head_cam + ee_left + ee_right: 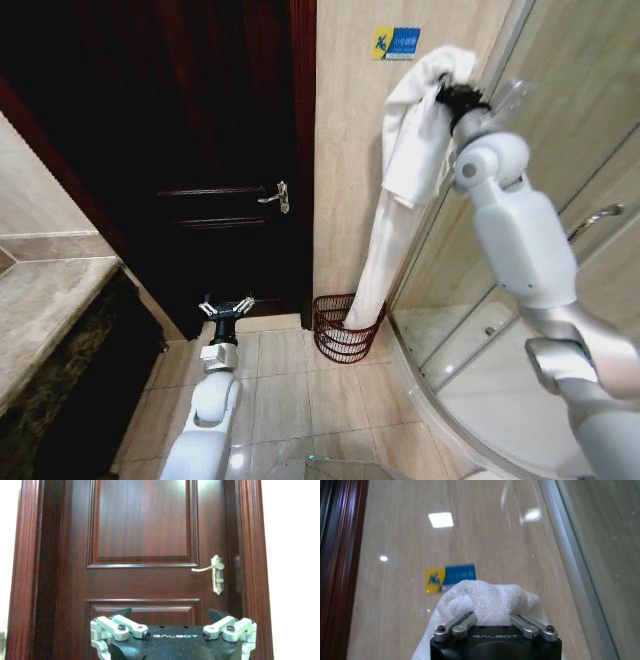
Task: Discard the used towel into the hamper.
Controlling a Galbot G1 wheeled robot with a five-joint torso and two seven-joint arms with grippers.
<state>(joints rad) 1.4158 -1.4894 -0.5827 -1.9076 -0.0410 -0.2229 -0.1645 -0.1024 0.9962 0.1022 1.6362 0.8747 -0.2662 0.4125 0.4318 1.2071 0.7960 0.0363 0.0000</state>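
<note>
— What do you see from up by the robot's head?

— The right gripper [452,93] is raised high against the beige tiled wall [345,150], its fingers pinching the top of a white towel [395,200]. The towel hangs straight down in a long fold, and its lower end dips into the hamper [335,335], a red-brown wire basket standing on the floor [290,390] in the corner between the dark wooden door [200,150] and the glass shower enclosure [520,330]. A blue and yellow sticker [396,42] sits on the wall just beside the gripper. The left gripper [227,307] is held low, out in front of the door, well apart from the towel, fingers spread wide and holding nothing. At the left edge there is a stone countertop [40,300].

— And from the left wrist?

— The left gripper [172,630] faces the door [142,536] head on, its fingers [117,628] splayed apart with empty space between them. The pale door handle [215,572] is up to one side.

— The right wrist?

— The right gripper [495,620] has its fingers [462,624] closed in on a bunched lump of white towel [487,596]. Past it lies the glossy wall [485,528] with the sticker [450,577] touching the towel's outline, the door frame [340,570] along one edge and the shower's metal rail [570,558] along the other.
</note>
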